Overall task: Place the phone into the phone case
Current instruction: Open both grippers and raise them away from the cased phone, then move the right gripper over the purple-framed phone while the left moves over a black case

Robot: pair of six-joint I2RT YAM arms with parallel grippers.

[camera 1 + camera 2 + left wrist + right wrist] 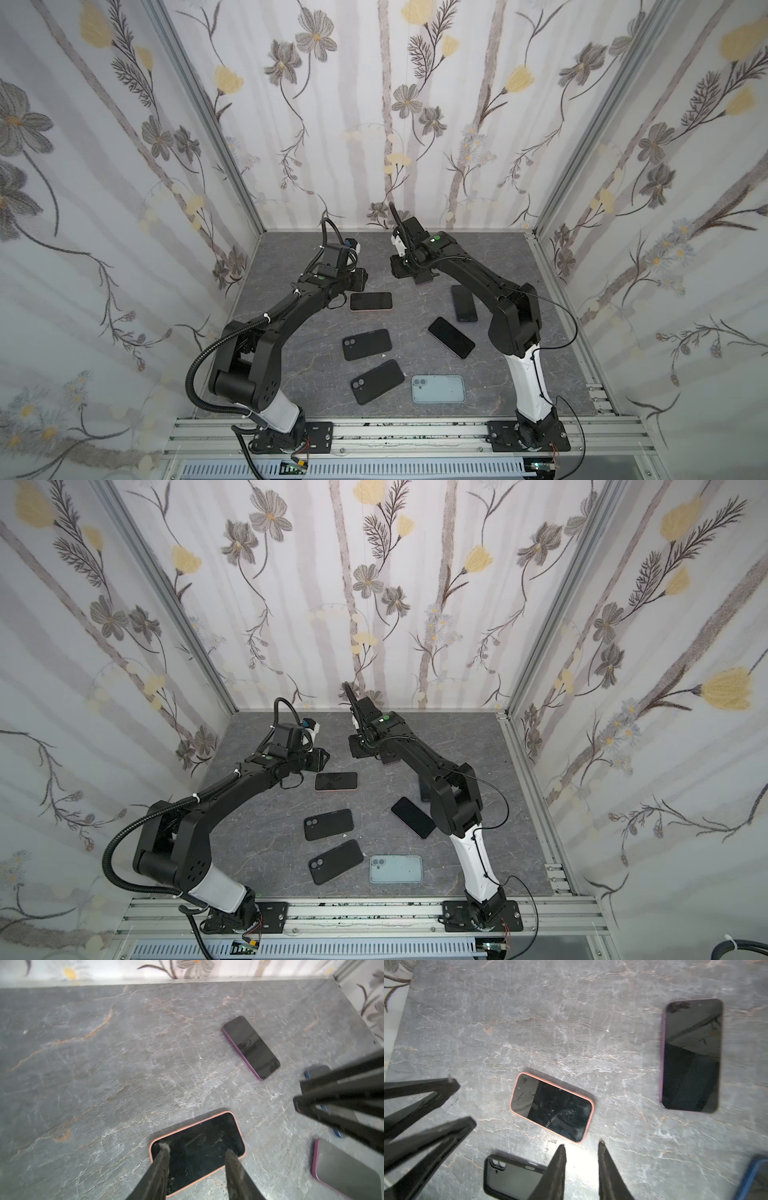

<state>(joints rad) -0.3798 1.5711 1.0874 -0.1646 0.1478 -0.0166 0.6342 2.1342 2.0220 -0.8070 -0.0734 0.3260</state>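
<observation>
A phone [371, 301] with a salmon-pink rim lies flat on the grey slab, dark screen up; both wrist views show it too [207, 1132] [552, 1107]. My left gripper [197, 1148] hangs open just above one end of it, both tips over the screen and nothing between them. My right gripper [581, 1145] is open and empty, raised beside the phone's other end. Two empty black phone cases [366, 344] [377, 381] and a pale blue-grey case [438, 389] lie nearer the front. One of the black cases [512, 1178] also appears in the right wrist view.
A purple-edged phone [251, 1047] lies near the back under the right wrist. A blue-edged phone [464, 304] and another purple-edged phone [451, 337] lie by the right arm. Floral walls close in three sides; an aluminium rail [407, 432] runs along the front.
</observation>
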